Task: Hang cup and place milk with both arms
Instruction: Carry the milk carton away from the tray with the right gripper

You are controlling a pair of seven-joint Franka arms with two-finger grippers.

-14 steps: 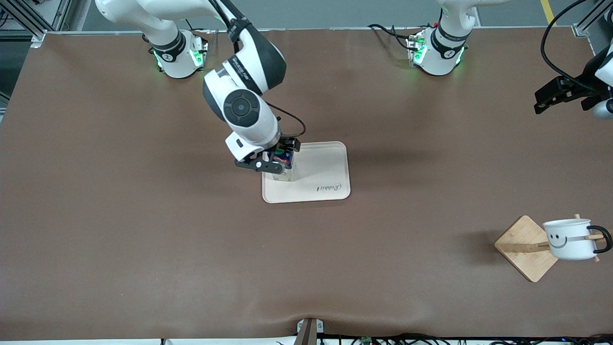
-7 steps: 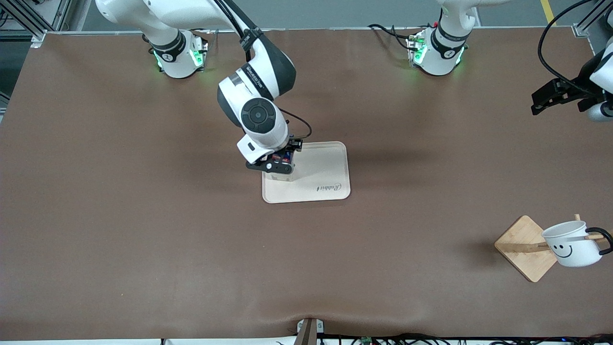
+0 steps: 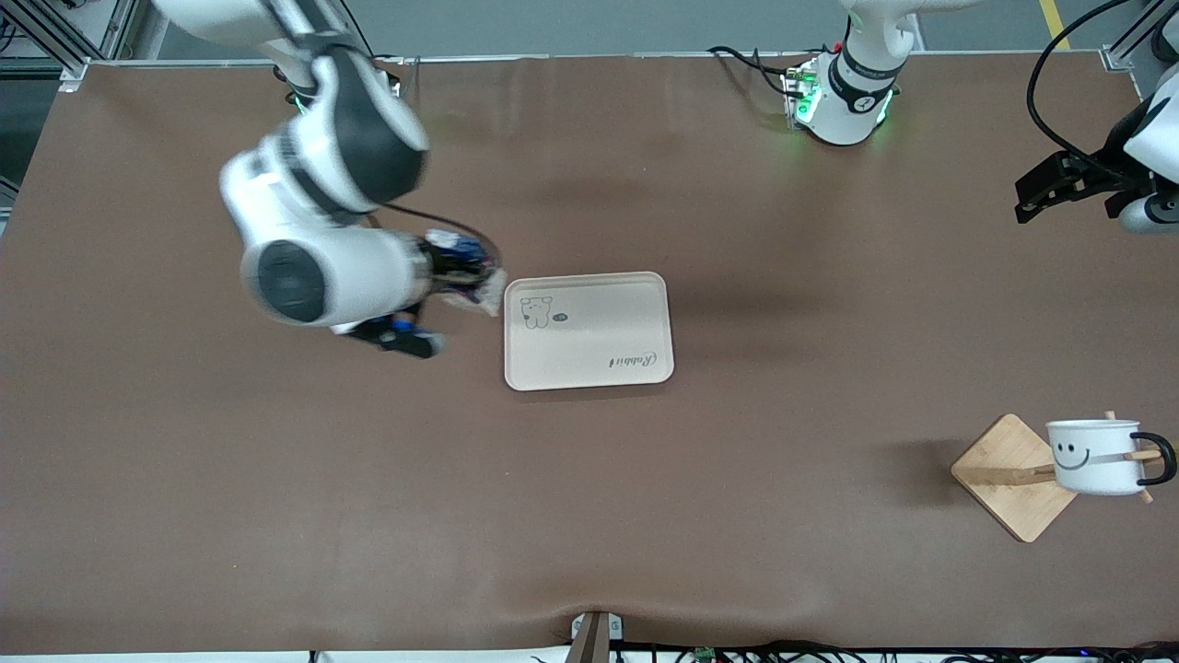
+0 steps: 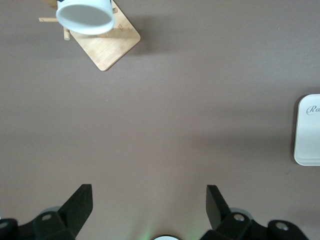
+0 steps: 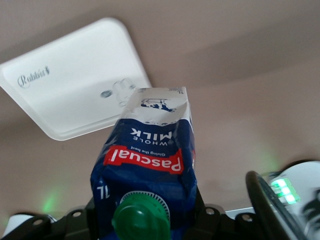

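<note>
The right end effector (image 3: 440,281) is clamped on the milk (image 3: 465,272), holding the carton tilted in the air over the worktop (image 3: 276,479), just beside the edge of the cream tray (image 3: 589,330) that faces the right arm's end. At the left arm's end, the cup (image 3: 1094,457) hangs by its black handle on a peg of the wooden rack (image 3: 1013,476). The left end effector (image 3: 1050,189) hovers over the worktop's edge there with its fingers (image 4: 80,202) apart, well clear of the cup.

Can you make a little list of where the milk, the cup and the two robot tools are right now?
milk: carton held tilted in the right tool, off the tray
tray: cream tray at mid-table, nothing on it
cup: smiley mug hanging by its handle on the wooden rack, toward the left arm's end of the table
left tool: open, holding nothing, over bare table
</note>
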